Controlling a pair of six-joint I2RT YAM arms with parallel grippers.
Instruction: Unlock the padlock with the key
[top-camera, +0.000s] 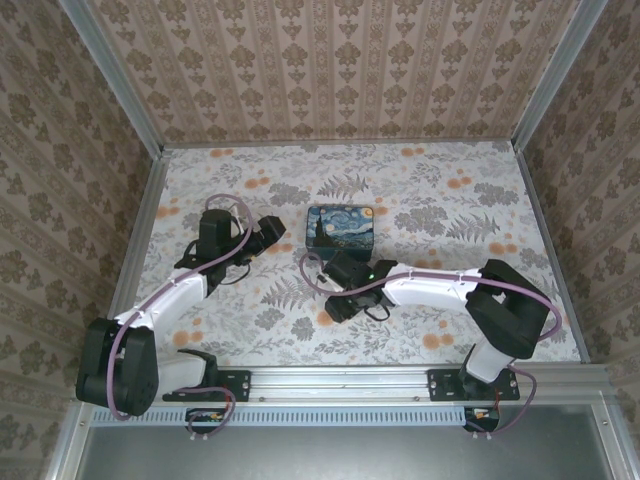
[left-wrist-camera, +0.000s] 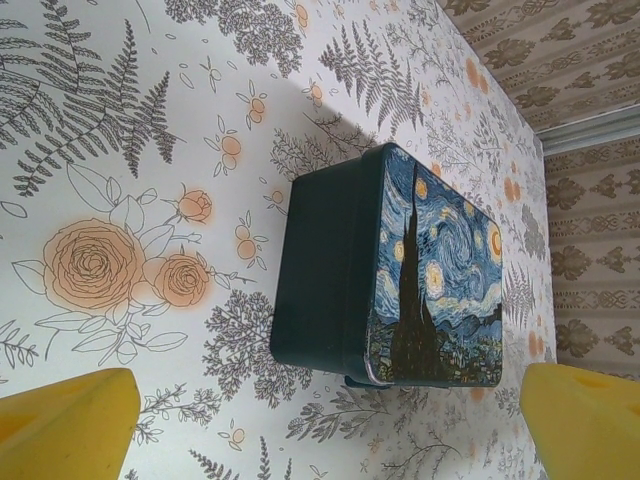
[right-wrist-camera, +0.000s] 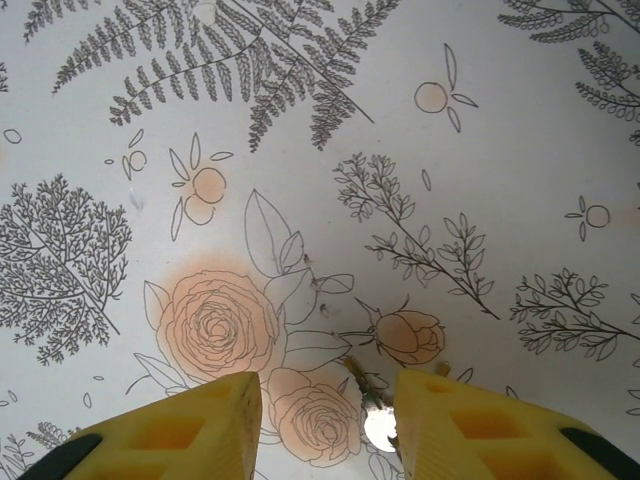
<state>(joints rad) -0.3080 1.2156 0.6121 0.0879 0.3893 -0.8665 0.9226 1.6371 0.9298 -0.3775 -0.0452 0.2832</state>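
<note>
1. The right gripper is hovering low over the surface. Its jaws are standing partly apart and grasping nothing. They are straddling a tiny shiny metal piece that is lying just beside one finger. It is probably the key, lined up for a pick.
2. The left gripper, jaws fully released, is facing the blue tin and seems to be waiting to steady it.
3. The padlock is too small to identify; a dark nub at the tin's edge may be it.
4. The tin is sitting mid-surface between both arms, crowding the right gripper's far side.
</note>
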